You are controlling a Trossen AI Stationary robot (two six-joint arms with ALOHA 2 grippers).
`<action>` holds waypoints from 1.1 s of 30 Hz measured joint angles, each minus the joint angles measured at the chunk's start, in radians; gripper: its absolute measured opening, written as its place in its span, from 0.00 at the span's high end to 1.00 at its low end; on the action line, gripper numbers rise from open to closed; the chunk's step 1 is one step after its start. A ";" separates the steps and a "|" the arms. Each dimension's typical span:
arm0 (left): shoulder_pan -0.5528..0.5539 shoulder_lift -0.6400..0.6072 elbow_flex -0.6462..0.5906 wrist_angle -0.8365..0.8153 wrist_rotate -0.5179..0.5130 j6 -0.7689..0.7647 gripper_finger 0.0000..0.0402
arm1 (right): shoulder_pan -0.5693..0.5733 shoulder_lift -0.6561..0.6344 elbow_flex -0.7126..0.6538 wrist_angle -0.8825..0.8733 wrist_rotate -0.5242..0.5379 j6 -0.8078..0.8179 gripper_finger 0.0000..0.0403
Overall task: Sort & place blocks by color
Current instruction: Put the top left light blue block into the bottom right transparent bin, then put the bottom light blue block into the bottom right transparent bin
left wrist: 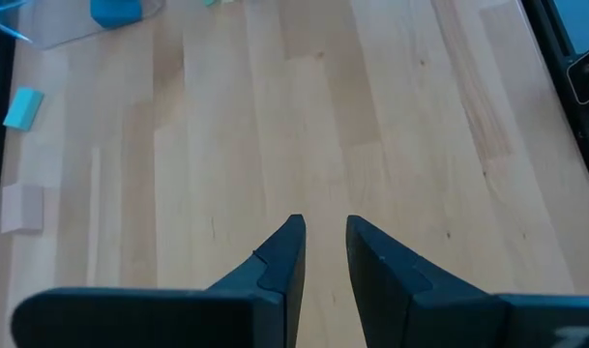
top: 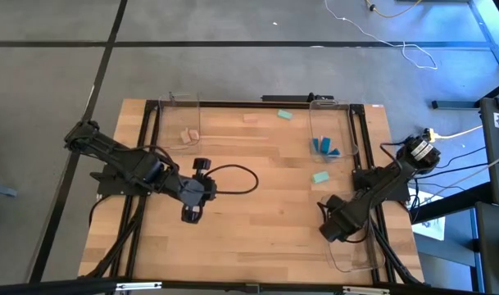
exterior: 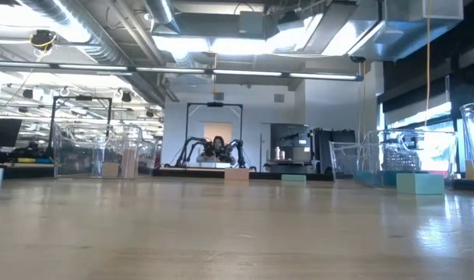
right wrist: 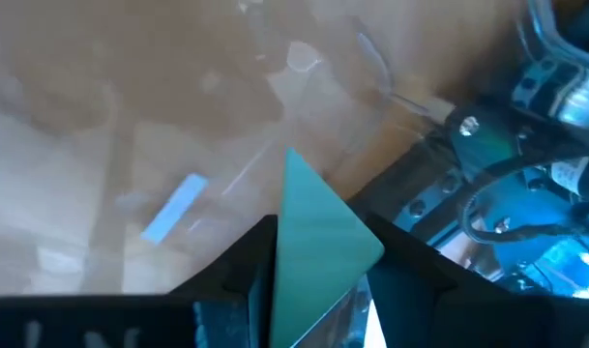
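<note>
Hovering over bare wood left of the table's middle, the left gripper [top: 190,215] holds nothing, its fingers [left wrist: 284,253] apart by a narrow gap. Behind it, a clear tray [top: 180,123] at the back left holds two tan blocks [top: 189,133]. Another tan block [top: 250,118] and a mint green block [top: 284,115] lie loose along the back edge. Farther right, a second clear tray [top: 331,129] holds the blue blocks [top: 324,147], with one mint green block [top: 320,177] on the table just in front of it. At the front right, the right gripper [top: 332,229] is clamped on a mint green wedge [right wrist: 318,242] above a third clear tray [top: 353,256].
</note>
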 joint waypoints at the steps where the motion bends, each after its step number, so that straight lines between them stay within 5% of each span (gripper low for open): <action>1: 0.000 0.000 0.000 0.000 0.000 0.000 0.82 | 0.000 0.000 -0.009 0.001 -0.004 0.008 0.68; 8: 0.000 0.000 0.000 0.000 0.000 -0.002 0.82 | 0.000 0.000 -0.043 0.016 -0.008 0.009 0.51; 19: 0.000 0.000 0.000 0.000 0.000 -0.002 0.82 | 0.004 0.000 0.053 -0.080 -0.041 0.012 0.49; 26: 0.000 0.000 0.000 0.000 0.000 -0.002 0.82 | 0.029 0.000 0.314 -0.331 0.161 0.012 0.49; 33: 0.000 0.000 0.000 -0.002 -0.001 -0.002 0.82 | 0.012 0.001 0.530 -0.322 0.470 -0.174 0.49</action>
